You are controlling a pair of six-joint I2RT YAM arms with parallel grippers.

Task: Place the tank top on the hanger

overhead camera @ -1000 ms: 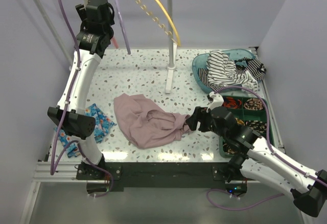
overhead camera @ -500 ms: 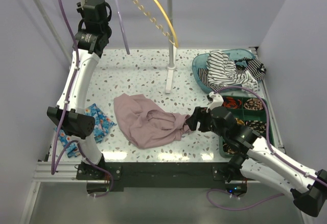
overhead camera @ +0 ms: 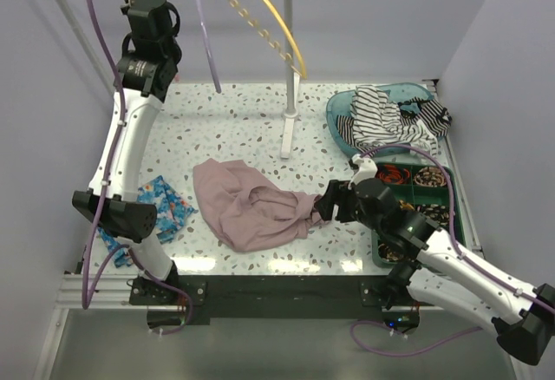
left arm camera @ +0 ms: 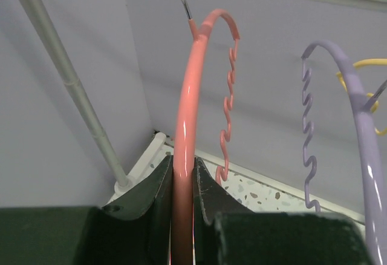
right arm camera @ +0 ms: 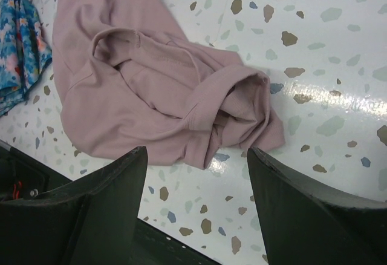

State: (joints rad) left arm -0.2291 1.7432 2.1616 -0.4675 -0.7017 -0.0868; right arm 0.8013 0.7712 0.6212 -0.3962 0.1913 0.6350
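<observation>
The dusty-pink tank top [overhead camera: 251, 202] lies crumpled on the speckled table, and the right wrist view shows it too [right arm camera: 157, 89]. My right gripper [overhead camera: 323, 206] hovers at its right end, open, its jaws wide apart just above the fabric's folded edge [right arm camera: 196, 156] and holding nothing. High at the back left, my left gripper [overhead camera: 147, 11] is shut on the coral-pink hanger [left arm camera: 188, 89]. The jaws [left arm camera: 182, 163] pinch its smooth rim, and its metal hook rises to the rail above. In the top view the gripper hides the hanger.
A lilac hanger [left arm camera: 360, 132] and a yellow hanger [overhead camera: 260, 11] hang to the right of the held one. A white stand pole [overhead camera: 289, 94] rises mid-table. A blue tray [overhead camera: 340, 107] holds a striped garment. A floral cloth [overhead camera: 165, 206] lies left, a compartment tray [overhead camera: 425, 191] right.
My left gripper has shut on the coral-pink hanger and shifted slightly up and left. The right arm and the tank top have stayed put.
</observation>
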